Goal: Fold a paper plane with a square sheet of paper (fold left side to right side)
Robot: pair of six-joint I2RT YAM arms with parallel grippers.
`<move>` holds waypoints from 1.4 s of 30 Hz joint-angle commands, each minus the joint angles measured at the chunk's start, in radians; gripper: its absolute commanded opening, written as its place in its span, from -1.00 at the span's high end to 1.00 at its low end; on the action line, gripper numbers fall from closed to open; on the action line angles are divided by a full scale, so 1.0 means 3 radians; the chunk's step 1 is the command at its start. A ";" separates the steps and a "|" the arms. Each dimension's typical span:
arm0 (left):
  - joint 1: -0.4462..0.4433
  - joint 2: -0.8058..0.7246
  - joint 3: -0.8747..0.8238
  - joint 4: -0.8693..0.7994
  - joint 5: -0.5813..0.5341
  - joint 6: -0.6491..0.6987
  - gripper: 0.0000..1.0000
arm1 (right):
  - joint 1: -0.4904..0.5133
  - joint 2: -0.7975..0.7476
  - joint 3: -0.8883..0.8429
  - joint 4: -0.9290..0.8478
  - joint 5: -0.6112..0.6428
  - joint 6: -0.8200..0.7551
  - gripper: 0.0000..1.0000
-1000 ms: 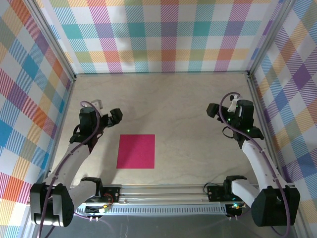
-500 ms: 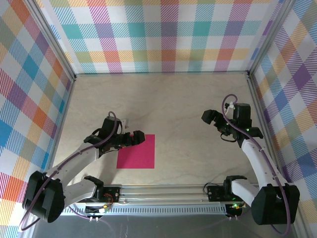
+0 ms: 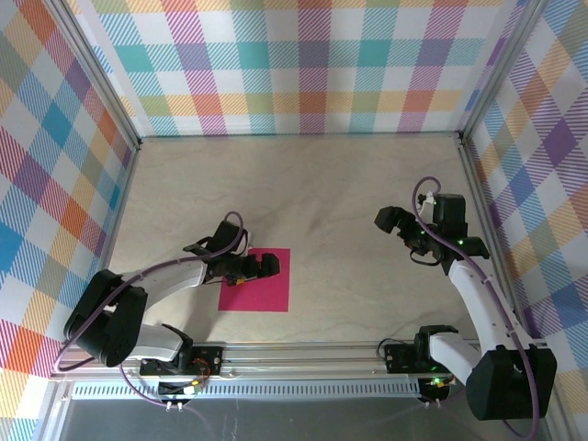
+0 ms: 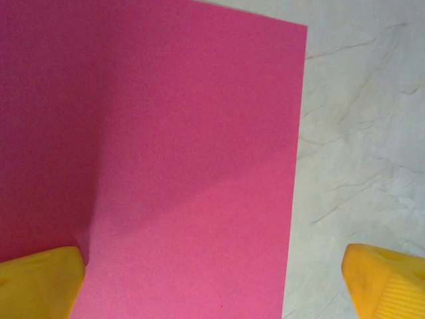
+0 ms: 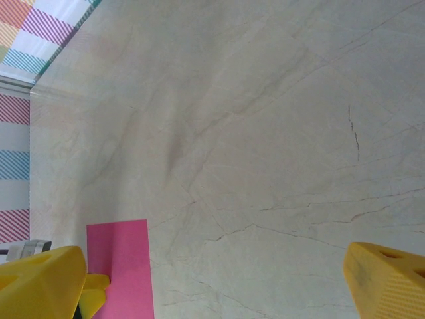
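Pink square sheet of paper [image 3: 262, 296] lies flat near the table's [image 3: 331, 184] near edge. Above it the left gripper [image 3: 265, 265] gapes wide; the right gripper [image 3: 384, 219] gapes too.

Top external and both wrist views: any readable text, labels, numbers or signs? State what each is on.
No readable text anywhere.
The square sheet of paper is plain magenta with no print, in the top and left wrist views.
The table has marble veining but no lettering.
The plaid walls carry pattern, no words.
Around the near rail and the arm bases, small lights show; any labels there are too small to tell.
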 commanded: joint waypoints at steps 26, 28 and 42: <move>-0.0475 0.1711 0.1466 0.0564 -0.0244 -0.0428 -0.99 | 0.0002 -0.0272 -0.0032 -0.0280 0.0259 -0.0215 -0.98; -0.0486 0.1690 0.1519 0.0514 -0.0227 -0.0397 -0.99 | -0.0002 -0.0260 -0.0027 -0.0282 0.0259 -0.0227 -0.97; -0.0370 0.0636 0.1176 0.0450 -0.0489 -0.0215 -0.99 | 0.0209 0.0223 0.0202 -0.0153 0.0367 -0.0463 -0.97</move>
